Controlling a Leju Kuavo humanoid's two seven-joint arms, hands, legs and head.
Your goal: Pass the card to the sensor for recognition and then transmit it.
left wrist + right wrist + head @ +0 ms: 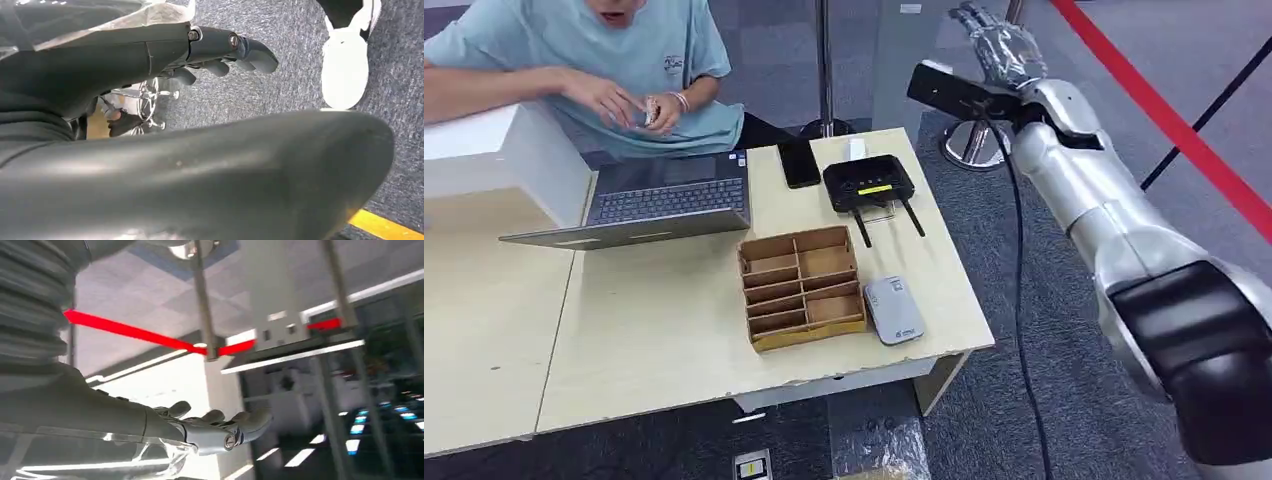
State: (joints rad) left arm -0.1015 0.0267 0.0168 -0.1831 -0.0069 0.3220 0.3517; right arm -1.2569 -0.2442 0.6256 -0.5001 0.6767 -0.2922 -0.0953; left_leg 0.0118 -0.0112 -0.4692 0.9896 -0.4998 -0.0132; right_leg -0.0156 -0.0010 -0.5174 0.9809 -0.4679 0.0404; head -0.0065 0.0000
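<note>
My right hand (1002, 45) is raised high beyond the table's far right corner, with its fingers (220, 427) stretched out and nothing in them. My left hand (215, 52) hangs low over grey carpet, fingers loosely apart and empty. On the table, a black sensor box (869, 185) with two antennas lies near the far edge. A small white piece (855, 148) sits just behind it. A person across the table holds a small pale item (650, 110) in both hands; I cannot tell if it is the card.
A brown cardboard divider tray (804, 285) stands mid-table, with a grey-white device (894, 310) beside it. An open laptop (664, 200) and a black phone (799, 163) lie at the back. A white box (484, 165) sits far left. Stanchion bases (969, 145) and red tape (1164, 115) are on the right.
</note>
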